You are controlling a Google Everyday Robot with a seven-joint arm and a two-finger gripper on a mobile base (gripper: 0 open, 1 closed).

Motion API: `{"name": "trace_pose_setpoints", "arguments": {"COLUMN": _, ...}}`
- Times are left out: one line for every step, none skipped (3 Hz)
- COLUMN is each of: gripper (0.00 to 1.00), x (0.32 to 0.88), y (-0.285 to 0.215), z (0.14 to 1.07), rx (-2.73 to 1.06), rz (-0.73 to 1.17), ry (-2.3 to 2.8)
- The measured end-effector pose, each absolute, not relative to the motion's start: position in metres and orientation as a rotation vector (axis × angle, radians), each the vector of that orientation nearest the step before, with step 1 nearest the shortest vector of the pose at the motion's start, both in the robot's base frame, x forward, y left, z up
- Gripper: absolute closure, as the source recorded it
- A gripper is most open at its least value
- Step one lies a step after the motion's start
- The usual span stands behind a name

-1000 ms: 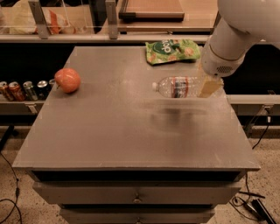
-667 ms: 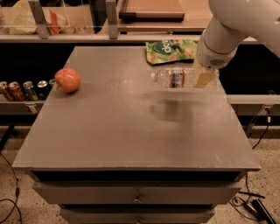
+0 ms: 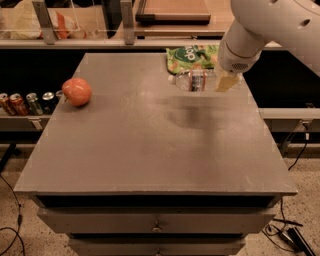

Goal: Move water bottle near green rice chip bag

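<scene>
The water bottle (image 3: 195, 80) is clear with a red, white and blue label band. It is held on its side, cap to the left, above the far right part of the grey table (image 3: 150, 145). My gripper (image 3: 223, 81) is shut on the bottle's right end, under the white arm. The green rice chip bag (image 3: 192, 57) lies flat at the table's far edge, just behind the bottle. Its right part is hidden by the arm. A dark shadow lies on the table below the bottle.
A red apple (image 3: 77, 92) sits at the table's left side. Several drink cans (image 3: 25, 103) stand on a low shelf to the left. A counter with a wooden board (image 3: 172, 10) runs behind the table. Cables lie on the floor at right.
The gripper has carried the bottle away from the table's middle toward the far edge, closer to the green bag. The apple and bag have not moved.
</scene>
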State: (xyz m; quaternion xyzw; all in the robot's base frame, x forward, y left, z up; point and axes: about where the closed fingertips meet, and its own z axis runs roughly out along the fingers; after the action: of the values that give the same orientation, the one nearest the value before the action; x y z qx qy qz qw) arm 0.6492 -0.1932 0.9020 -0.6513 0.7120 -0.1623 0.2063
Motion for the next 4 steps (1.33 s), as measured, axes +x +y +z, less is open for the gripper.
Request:
{"name": "trace_pose_setpoints", "arguments": {"gripper": 1.0, "x": 0.649, "y": -0.192, "z": 0.902, "rx": -1.803, "rz": -0.474, "ry": 1.96}}
{"name": "trace_pose_setpoints", "arguments": {"gripper": 1.0, "x": 0.657, "y": -0.183, "z": 0.901, "rx": -1.797, "rz": -0.552, "ry": 1.873}}
{"name": "trace_pose_setpoints", "arguments": {"gripper": 1.0, "x": 0.68, "y": -0.167, "z": 0.91, "rx": -1.779, "rz": -0.607, "ry": 1.746}}
{"name": "trace_pose_setpoints", "arguments": {"gripper": 1.0, "x": 0.703, "y": -0.15, "z": 0.918, "rx": -1.804, "rz": -0.614, "ry": 1.647}}
